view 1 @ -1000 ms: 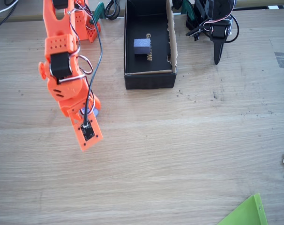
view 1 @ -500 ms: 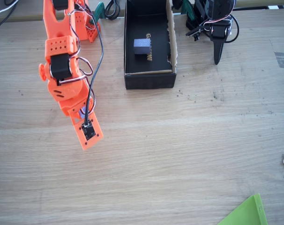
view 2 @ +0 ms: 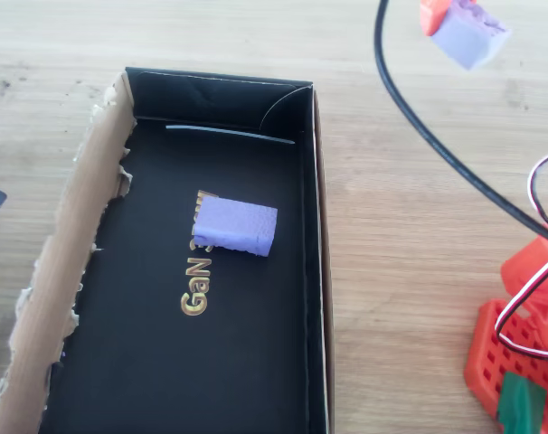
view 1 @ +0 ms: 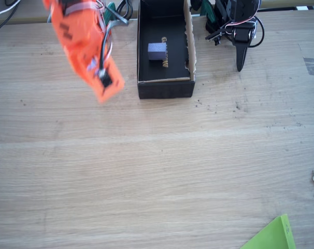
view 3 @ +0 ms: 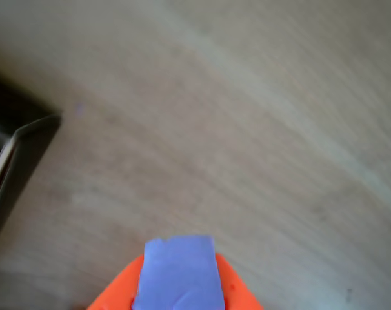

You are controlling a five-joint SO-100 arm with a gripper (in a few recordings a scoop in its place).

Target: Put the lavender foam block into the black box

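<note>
I've got the gripper (view 3: 180, 303) clamped on the lavender foam block (view 3: 178, 271) — above the counter (view 1: 162, 171), beside the black box (view 2: 312, 271). Looks soft, light, squashy — grip mid-sides gently.

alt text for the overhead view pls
A black box with a torn brown right edge holds one purple block beside gold print. At top left, outside the box, the orange gripper holds the lavender block above the wooden table.

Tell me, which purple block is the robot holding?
The paler block, pinched in the orange gripper above the table. The other, darker block lies inside the black box.
</note>
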